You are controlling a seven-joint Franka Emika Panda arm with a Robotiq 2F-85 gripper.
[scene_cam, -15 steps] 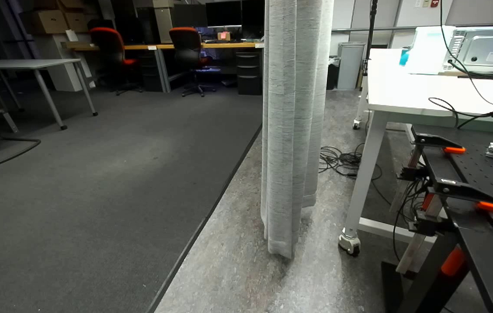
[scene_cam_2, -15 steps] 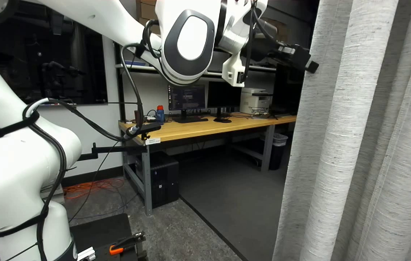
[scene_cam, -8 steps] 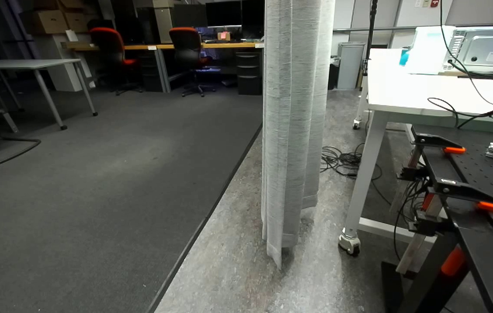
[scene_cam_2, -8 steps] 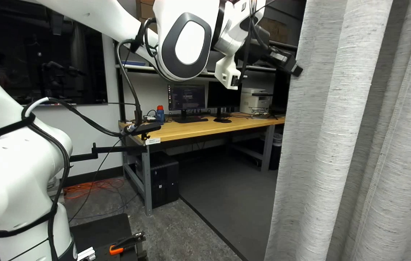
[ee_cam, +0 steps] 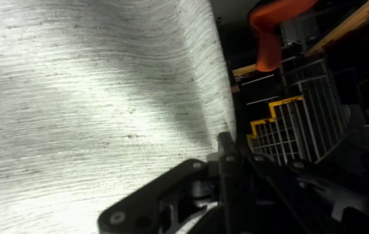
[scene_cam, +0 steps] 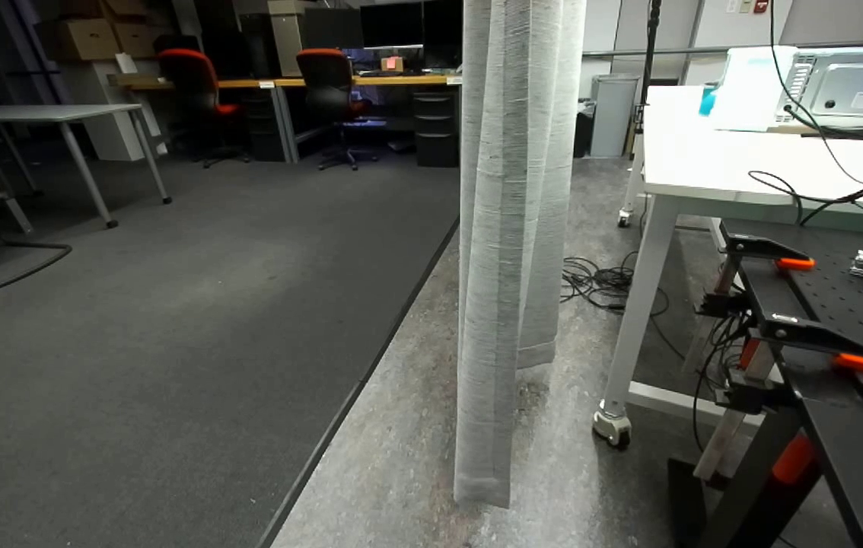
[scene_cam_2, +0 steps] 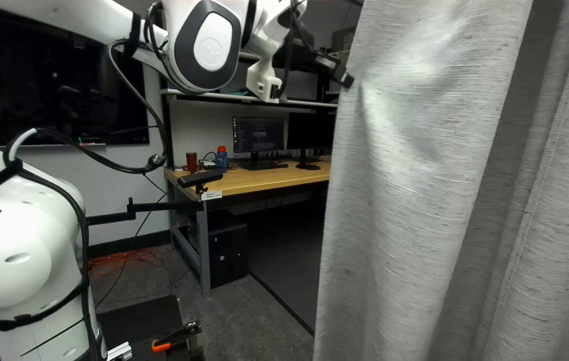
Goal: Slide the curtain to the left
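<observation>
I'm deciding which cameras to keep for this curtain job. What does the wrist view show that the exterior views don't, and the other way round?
Only the wrist view: a barred structure with stepped yellow edging, beyond the edge of the curtain.

Only the exterior views, each thing in just one of them: the white arm, the blue bottle and the white table.

Shared: the curtain, in all three pictures, and the gripper, at the curtain's edge in the wrist view and in an exterior view, apparently closed on it.

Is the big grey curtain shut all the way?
No, partly open: in an exterior view, the wooden desk shows past the curtain, whose edge the robot's hand grips.
</observation>
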